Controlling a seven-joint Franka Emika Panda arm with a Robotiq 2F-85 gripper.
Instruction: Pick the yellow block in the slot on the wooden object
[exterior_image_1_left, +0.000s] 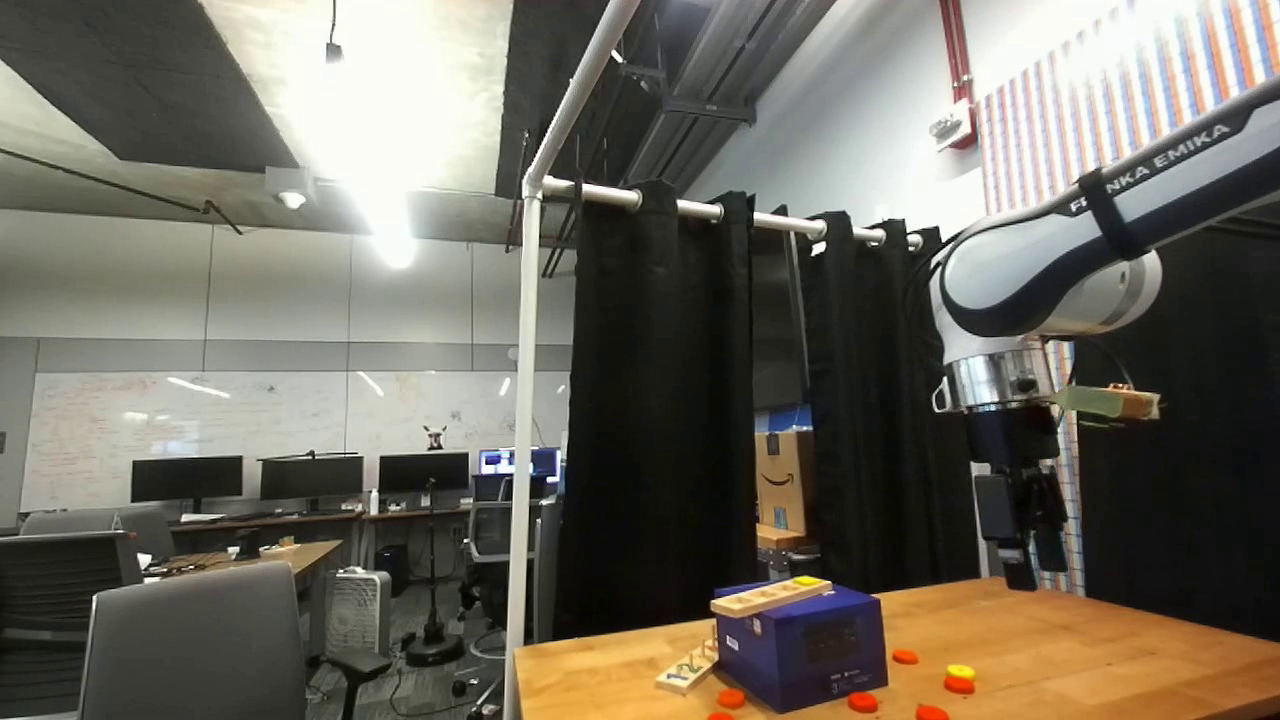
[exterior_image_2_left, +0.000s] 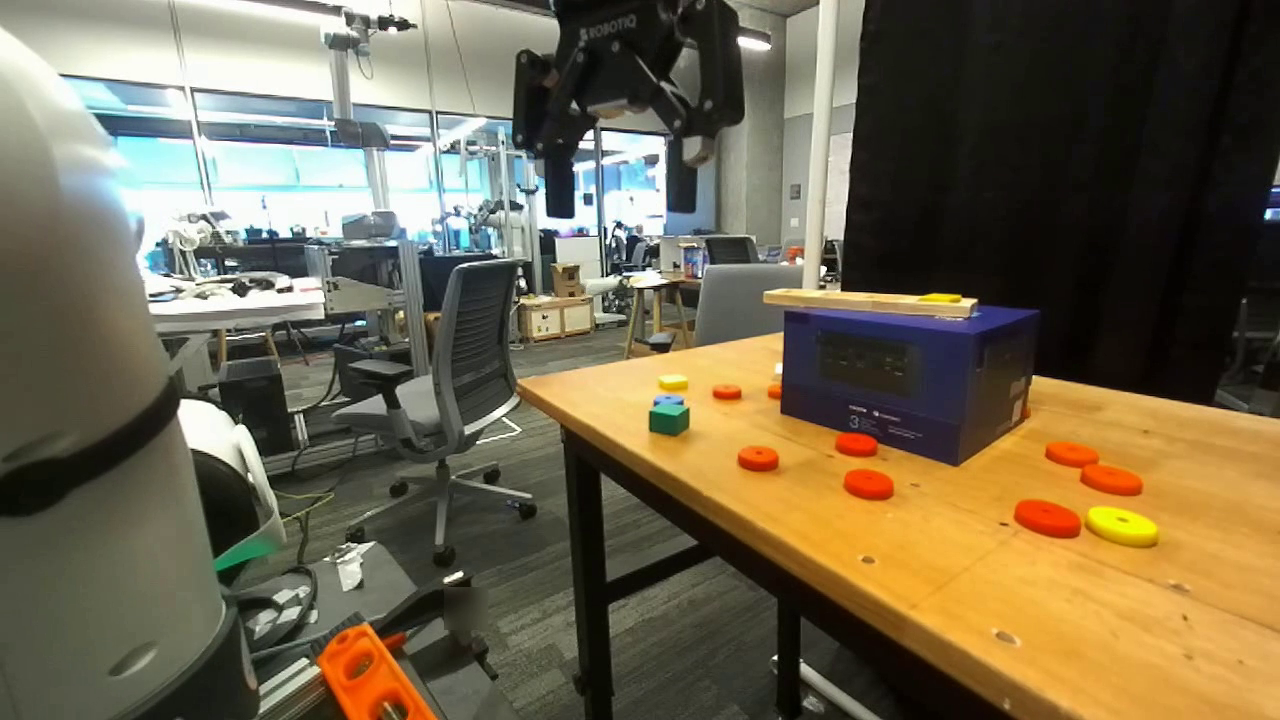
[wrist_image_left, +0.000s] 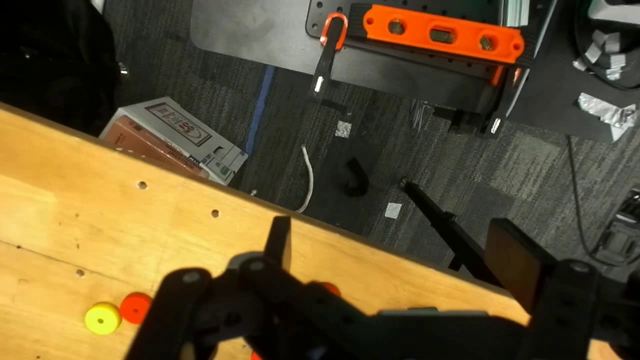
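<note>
The wooden object is a pale slotted strip (exterior_image_1_left: 757, 600) lying on top of a dark blue box (exterior_image_1_left: 800, 645); the strip (exterior_image_2_left: 860, 300) and box (exterior_image_2_left: 900, 375) show in both exterior views. The yellow block (exterior_image_1_left: 804, 581) sits at one end of the strip, and it also shows in an exterior view (exterior_image_2_left: 940, 298). My gripper (exterior_image_1_left: 1035, 565) is open and empty, high above the table and well to the side of the box. In an exterior view its fingers (exterior_image_2_left: 620, 190) point down, wide apart. The wrist view shows the spread fingers (wrist_image_left: 397, 252); the strip and yellow block are out of view there.
Several orange discs (exterior_image_2_left: 869, 485) and a yellow disc (exterior_image_2_left: 1122, 526) lie on the wooden table (exterior_image_2_left: 950, 560) around the box. A green cube (exterior_image_2_left: 669, 418) stands near the table edge. A small pegged board (exterior_image_1_left: 688, 668) leans by the box. A black curtain (exterior_image_1_left: 655, 420) hangs behind.
</note>
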